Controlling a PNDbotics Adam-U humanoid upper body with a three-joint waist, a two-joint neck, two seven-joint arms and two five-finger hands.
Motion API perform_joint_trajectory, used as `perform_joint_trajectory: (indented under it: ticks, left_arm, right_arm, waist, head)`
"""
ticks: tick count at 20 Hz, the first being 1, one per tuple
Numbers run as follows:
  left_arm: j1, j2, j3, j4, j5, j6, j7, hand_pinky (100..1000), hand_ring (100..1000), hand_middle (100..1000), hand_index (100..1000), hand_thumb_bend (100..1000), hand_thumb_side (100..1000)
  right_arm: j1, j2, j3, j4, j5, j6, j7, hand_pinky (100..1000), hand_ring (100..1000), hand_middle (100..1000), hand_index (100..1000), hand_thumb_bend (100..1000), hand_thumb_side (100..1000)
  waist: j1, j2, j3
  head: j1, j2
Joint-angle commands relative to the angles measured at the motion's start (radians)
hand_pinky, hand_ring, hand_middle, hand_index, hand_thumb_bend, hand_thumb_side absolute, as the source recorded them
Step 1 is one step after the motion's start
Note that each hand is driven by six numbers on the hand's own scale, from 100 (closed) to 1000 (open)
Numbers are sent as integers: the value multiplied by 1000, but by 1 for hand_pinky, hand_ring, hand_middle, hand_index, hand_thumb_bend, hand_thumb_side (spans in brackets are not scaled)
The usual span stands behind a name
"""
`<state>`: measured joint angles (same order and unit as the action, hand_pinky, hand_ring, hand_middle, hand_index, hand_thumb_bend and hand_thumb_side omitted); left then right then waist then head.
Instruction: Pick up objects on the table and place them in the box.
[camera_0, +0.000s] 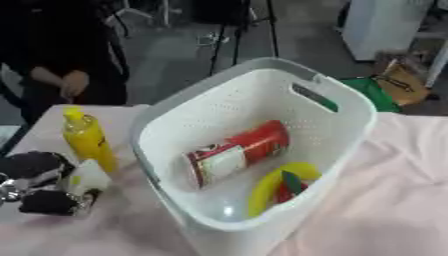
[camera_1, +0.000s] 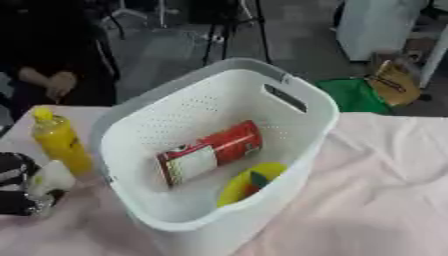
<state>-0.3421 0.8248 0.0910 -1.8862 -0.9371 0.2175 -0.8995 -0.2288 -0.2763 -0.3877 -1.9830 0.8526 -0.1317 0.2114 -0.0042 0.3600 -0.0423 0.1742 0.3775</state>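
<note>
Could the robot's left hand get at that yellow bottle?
Probably yes: the left hand sits right beside the yellow bottle, and nothing stands between them.

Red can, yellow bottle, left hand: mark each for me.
Red can (camera_0: 238, 152): left eye view, middle of its side, lying in the basket.
Yellow bottle (camera_0: 87, 140): left eye view, its body.
Left hand (camera_0: 39, 172): left eye view, its black back.

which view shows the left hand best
The left eye view: the left hand shows at the left edge, fingers open and empty. The right eye view crops it to a sliver at the edge.
</note>
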Motion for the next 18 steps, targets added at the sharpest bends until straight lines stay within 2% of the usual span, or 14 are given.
perform_joint_trajectory:
  ticks: [1,11,18]
  left_arm:
    - [-16,60,17,-45,50,2,-6,656,716,660,713,269,882]
    - [-63,121,21,-89,191,-14,10,655,711,654,709,281,885]
    - [-136,149,15,-81,261,-30,5,656,709,651,709,281,891]
  right_arm:
    - [-5,-28,-6,-17,-3,-1,-1,730,545,554,736,100,842]
    - [2,-35,-5,-17,-2,1,-1,730,545,553,735,100,842]
    - [6,-39,-2,-17,-3,-1,1,730,545,553,735,100,841]
  waist:
    - [5,-28,2]
    - [18,-42,5]
    - [23,-53,1]
  head:
    - [-4,5]
    - [-2,14]
    - [0,20]
